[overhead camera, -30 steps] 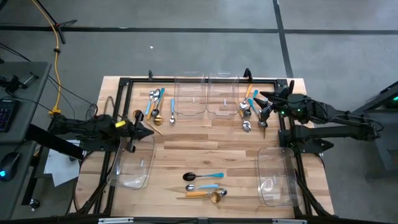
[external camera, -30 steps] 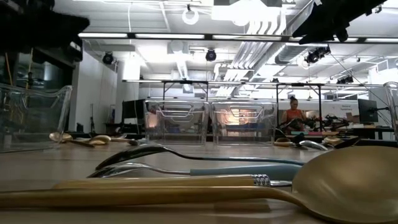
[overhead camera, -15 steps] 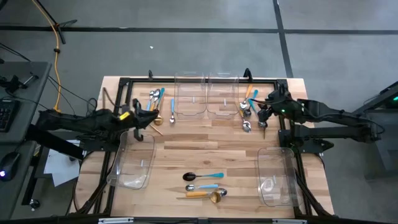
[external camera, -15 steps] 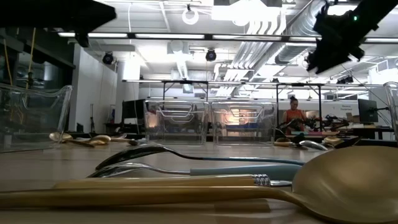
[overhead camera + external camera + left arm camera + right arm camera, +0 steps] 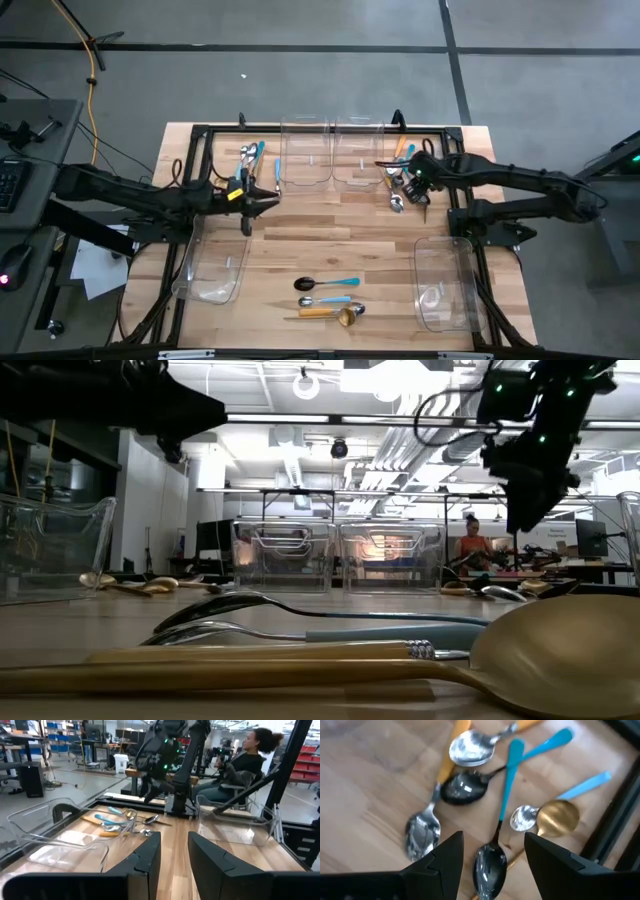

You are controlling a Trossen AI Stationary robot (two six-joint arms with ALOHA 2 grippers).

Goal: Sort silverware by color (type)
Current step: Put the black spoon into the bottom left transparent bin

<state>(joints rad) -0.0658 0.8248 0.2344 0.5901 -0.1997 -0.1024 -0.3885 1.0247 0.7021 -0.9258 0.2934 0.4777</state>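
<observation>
We see a wooden bench [image 5: 340,225]; on it lie four clear bins [image 5: 306,152] and three groups of silverware [image 5: 328,298].

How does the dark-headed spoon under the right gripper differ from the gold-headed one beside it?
In the right wrist view, the dark-headed spoon has a glossy dark bowl and a blue handle; the gold-headed spoon has a matte gold bowl, its handle partly hidden. The dark one lies between the right gripper fingers; the gold one lies outside them. Both rest on the table.

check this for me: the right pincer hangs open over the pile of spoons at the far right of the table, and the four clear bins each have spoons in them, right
Not quite. The right pincer does hang open over the pile of spoons at the far right of the table, but the clear bins hold no spoons. The high view shows all four with nothing in them; every spoon lies on the wood.
</observation>
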